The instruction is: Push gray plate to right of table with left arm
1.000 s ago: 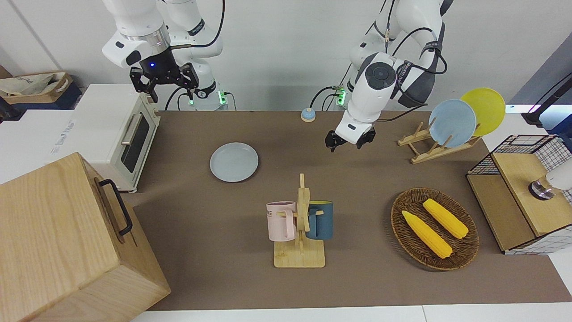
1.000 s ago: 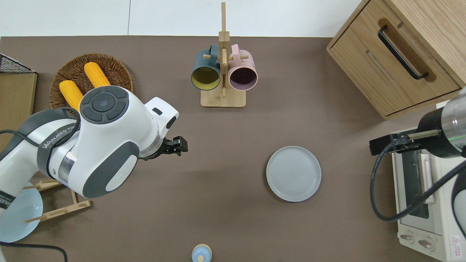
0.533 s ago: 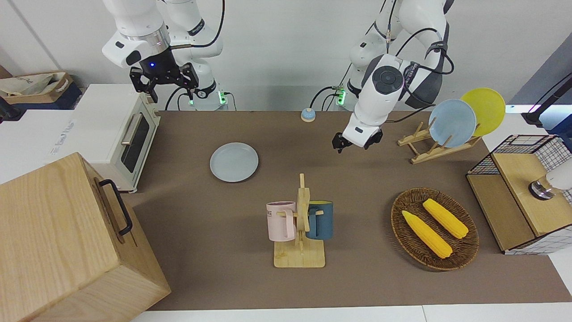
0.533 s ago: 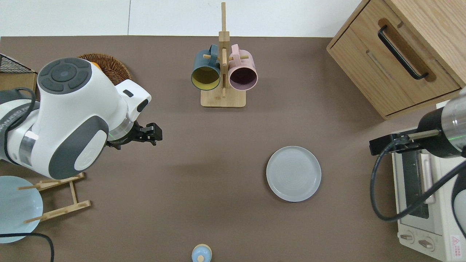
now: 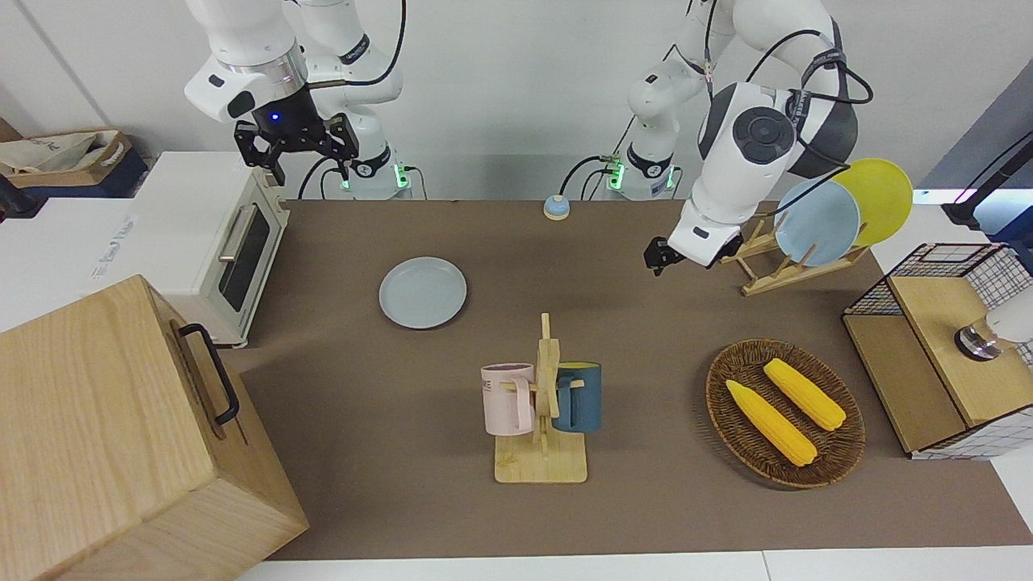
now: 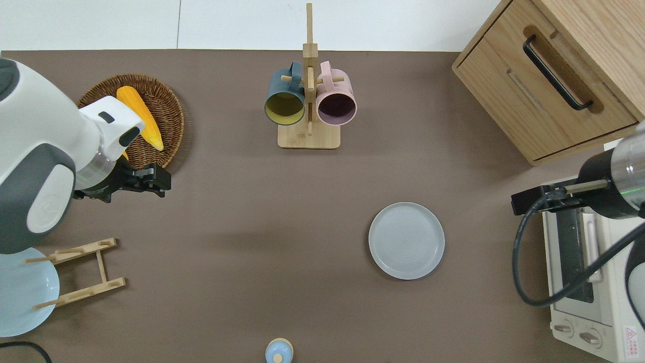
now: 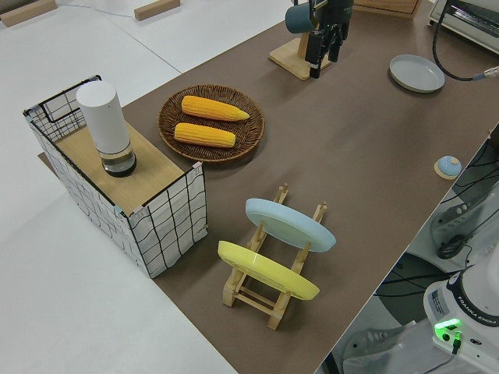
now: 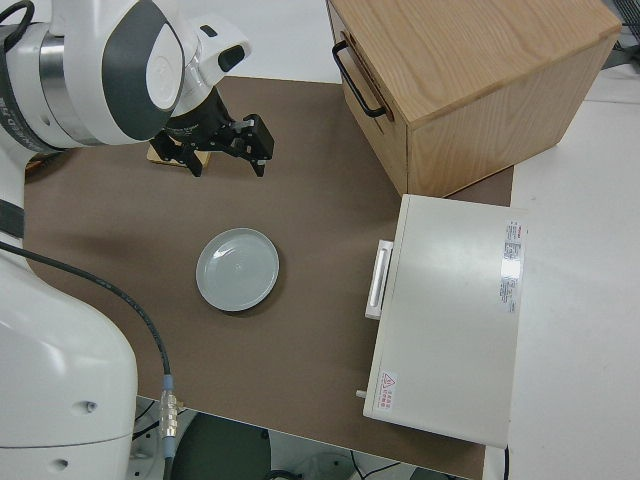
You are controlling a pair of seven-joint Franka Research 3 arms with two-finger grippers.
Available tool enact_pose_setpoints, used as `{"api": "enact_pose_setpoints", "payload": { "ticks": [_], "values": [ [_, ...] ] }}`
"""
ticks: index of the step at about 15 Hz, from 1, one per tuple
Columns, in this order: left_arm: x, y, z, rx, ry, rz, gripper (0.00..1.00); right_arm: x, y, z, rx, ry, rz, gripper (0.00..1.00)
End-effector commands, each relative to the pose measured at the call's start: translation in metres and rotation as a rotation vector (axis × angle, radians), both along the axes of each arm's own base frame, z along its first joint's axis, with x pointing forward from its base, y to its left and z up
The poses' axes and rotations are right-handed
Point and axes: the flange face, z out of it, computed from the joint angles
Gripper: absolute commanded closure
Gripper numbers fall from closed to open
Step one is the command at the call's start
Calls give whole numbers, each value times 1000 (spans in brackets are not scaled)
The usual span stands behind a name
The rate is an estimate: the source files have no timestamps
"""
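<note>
1. My left gripper (image 6: pixel 160 184): black, two-fingered, on the white jointed left arm (image 5: pixel 738 173). It hangs over bare tabletop (image 6: pixel 252 201) at the robot-side rim of the round woven wicker basket (image 6: pixel 169 108), jaws spread wide and holding nothing. The overhead view gives this position. The left side view shows the two fingers (image 7: pixel 315 56) pointing down with a gap between them.

2. The round, shallow, pale gray plate (image 6: pixel 406 240): flat on the brown tabletop toward the right arm's end, near the white toaster oven (image 5: pixel 202 234) and nearer to the robots than the wooden mug rack (image 6: pixel 308 136). It is well apart from my left gripper. The right side view shows the whole plate, with nothing touching it.

3. My right gripper (image 5: pixel 296 157): parked, jaws wide and empty. The front view shows both fingers best.

4. Yellow corn cobs: the overhead view shows one full cob (image 6: pixel 141 118), my arm covering most of the other. The front view shows the pair lying side by side in the basket.

5. Wooden plate rack (image 7: pixel 265 300): holds a sky-blue plate (image 7: pixel 288 224) and a yellow plate (image 7: pixel 265 271). The overhead view shows only the blue one.

6. Large light-wood cabinet with a black handle (image 5: pixel 121 436): stands at the right arm's end.
</note>
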Motion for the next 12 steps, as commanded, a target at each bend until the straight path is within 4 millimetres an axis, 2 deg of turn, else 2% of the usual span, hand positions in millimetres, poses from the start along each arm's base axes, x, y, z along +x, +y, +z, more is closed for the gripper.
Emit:
{"api": "enact_pose_setpoints", "payload": {
  "ticks": [1, 5, 9, 11, 12],
  "values": [
    [-18, 28, 31, 6, 2, -24, 9, -4, -2, 3, 7, 6, -2, 17],
    [-27, 66, 60, -10, -29, -54, 9, -4, -2, 3, 7, 6, -2, 17],
    [-35, 124, 93, -145, -45, -84, 7, -4, -2, 3, 7, 6, -2, 17],
    [-39, 138, 100, -170, -44, -98, 7, -4, -2, 3, 7, 4, -3, 17],
    [-41, 138, 102, -172, -37, -103, 7, -3, -3, 3, 7, 4, -3, 17]
  ]
}}
